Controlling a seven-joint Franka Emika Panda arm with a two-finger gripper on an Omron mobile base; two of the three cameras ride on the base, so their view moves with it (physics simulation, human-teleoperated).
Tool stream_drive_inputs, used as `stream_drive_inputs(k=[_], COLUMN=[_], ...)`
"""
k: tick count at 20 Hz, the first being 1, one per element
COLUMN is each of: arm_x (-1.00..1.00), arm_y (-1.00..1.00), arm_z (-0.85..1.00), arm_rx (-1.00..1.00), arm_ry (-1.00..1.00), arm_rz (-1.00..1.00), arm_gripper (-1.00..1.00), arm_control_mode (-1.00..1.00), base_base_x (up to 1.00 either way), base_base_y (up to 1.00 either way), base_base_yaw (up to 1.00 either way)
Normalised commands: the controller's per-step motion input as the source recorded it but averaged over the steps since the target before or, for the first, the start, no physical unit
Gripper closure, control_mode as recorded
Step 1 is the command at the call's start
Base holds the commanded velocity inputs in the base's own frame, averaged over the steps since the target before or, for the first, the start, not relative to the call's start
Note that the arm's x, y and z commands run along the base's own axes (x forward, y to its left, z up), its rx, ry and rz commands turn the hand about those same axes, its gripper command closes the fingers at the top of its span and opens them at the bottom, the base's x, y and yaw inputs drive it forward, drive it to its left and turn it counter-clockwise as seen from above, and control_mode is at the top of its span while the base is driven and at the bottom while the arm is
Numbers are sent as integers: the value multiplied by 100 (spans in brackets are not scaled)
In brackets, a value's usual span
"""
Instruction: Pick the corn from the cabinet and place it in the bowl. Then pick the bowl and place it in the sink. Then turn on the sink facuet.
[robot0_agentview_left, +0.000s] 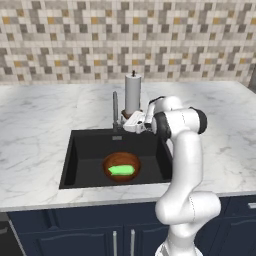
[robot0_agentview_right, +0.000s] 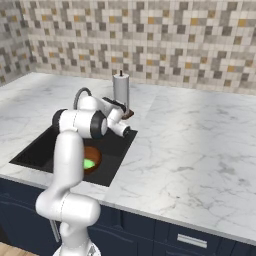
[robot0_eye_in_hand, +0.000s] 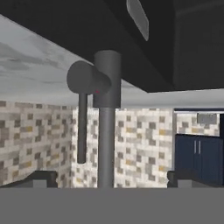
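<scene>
Left base view: wooden bowl (robot0_agentview_left: 121, 166) with corn (robot0_agentview_left: 122, 170) rests in black sink (robot0_agentview_left: 85, 150); gripper (robot0_agentview_left: 126, 125) just beside faucet (robot0_agentview_left: 115, 111), jaw state indiscernible. Right base view: paper-towel roll (robot0_agentview_right: 121, 90) behind the arm. Hand view: fingertips (robot0_eye_in_hand: 43, 179) spread wide, holding nothing, flanking the faucet stem (robot0_eye_in_hand: 106, 131); advisable to nudge lever (robot0_eye_in_hand: 82, 127) sideways gently.

The slim grey metal tap (robot0_eye_in_hand: 106, 131) stands between my open fingertips (robot0_eye_in_hand: 41, 177); the white paper-towel roll (robot0_agentview_left: 132, 94) crowds just behind.
</scene>
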Motion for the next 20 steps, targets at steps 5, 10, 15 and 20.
stream_drive_inputs(k=[5, 10, 15, 20], arm_x=[38, 40, 15, 15], arm_y=[0, 5, 14, 11], arm_z=[-17, -16, -3, 0], arm_rx=[8, 2, 0, 0], arm_ry=[0, 0, 0, 0], arm_rz=[-8, -13, -18, -18], arm_gripper=[-100, -100, -100, -100], arm_control_mode=[-100, -100, -100, -100], base_base_x=[0, 0, 0, 0], base_base_y=[0, 0, 0, 0], base_base_yaw=[0, 0, 0, 0])
